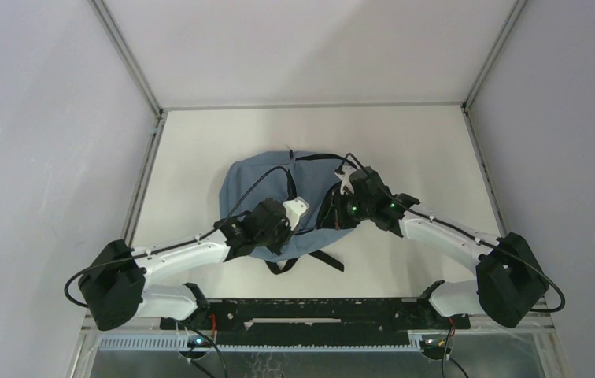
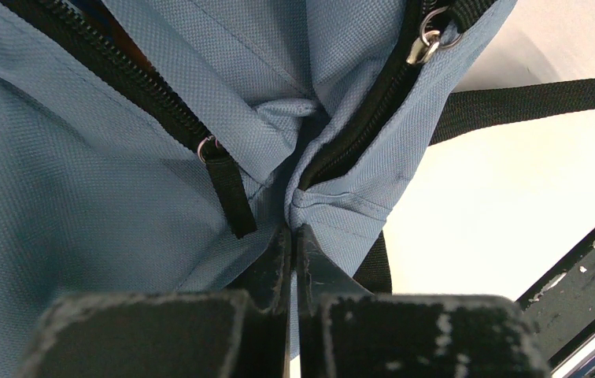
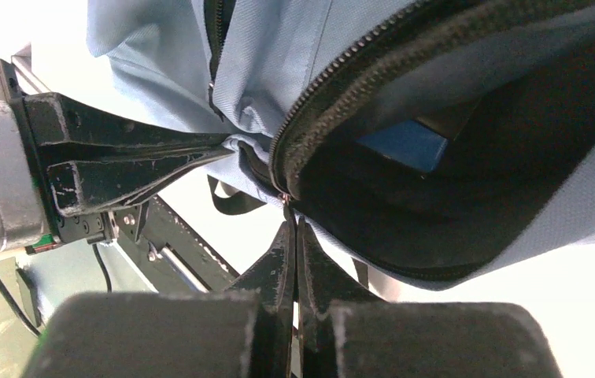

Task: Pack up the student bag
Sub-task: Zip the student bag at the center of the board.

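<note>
The student bag [image 1: 275, 185] lies flat in the middle of the white table [image 1: 192, 150], between the two arms. It is soft and blue-grey. Black straps [image 1: 310, 261] stick out at its near end.

The left gripper [image 2: 290, 232] has its two fingers pressed together. They pinch a fold of the bag's cloth, right where a black zip [image 2: 357, 126] ends. A silver zip pull [image 2: 428, 43] hangs near the top of that zip. A short black tab [image 2: 227, 193] hangs from another zip just beside it. One black strap [image 2: 530, 98] runs out over the table.

The right gripper [image 3: 293, 224] also has its fingers pressed tight together. The tips touch the edge of the bag's big opening [image 3: 467, 157], which gapes wide. I cannot tell if any cloth is caught between them. Inside the dark opening, something flat and bright blue [image 3: 404, 146] shows. The left gripper's fingers [image 3: 153, 161] hold the bag just beside this spot.
</note>
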### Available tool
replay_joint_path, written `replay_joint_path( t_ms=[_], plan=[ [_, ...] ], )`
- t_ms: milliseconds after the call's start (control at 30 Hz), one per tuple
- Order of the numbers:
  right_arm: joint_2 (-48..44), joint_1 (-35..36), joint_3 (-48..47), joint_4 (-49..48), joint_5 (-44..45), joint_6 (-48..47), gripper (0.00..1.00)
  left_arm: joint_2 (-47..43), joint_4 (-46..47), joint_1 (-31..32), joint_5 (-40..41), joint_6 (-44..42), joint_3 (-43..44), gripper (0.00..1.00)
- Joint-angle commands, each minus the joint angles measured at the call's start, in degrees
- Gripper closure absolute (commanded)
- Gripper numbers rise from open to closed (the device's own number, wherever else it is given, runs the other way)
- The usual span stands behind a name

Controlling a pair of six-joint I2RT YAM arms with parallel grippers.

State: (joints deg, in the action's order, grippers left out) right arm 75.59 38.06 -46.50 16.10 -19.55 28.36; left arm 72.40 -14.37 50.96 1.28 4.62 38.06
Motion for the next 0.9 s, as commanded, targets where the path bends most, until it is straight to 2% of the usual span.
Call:
replay_joint_path(
  t_ms=[0, 167, 600, 767, 867],
  plan=[
    [-3.60, -0.87, -0.70, 0.68, 3.48, -1.50, 1.00, -0.01, -0.94, -0.20, -0.32, 0.50, 2.63, 1.00],
    [-7.26, -6.47, -0.61, 5.91, 10.03, -3.49, 1.00, -1.42, -1.51, -0.24, 1.39, -0.14, 1.95, 1.00],
    [-11.25, -17.49, -1.04, 6.21, 14.00, -7.78, 1.00, -3.03, -2.89, -0.19, 2.06, -0.07, 1.79, 1.00],
    [-8.85, -27.58, 0.26, 2.59, 10.49, -8.03, 1.00, -4.06, -2.70, -0.19, 2.22, -1.26, 2.08, 1.00],
    [-8.99, -28.44, 0.27, 1.15, 7.20, -7.05, 1.00, -3.76, -3.62, -0.18, 1.51, -1.89, 3.47, 1.00]
  ],
)
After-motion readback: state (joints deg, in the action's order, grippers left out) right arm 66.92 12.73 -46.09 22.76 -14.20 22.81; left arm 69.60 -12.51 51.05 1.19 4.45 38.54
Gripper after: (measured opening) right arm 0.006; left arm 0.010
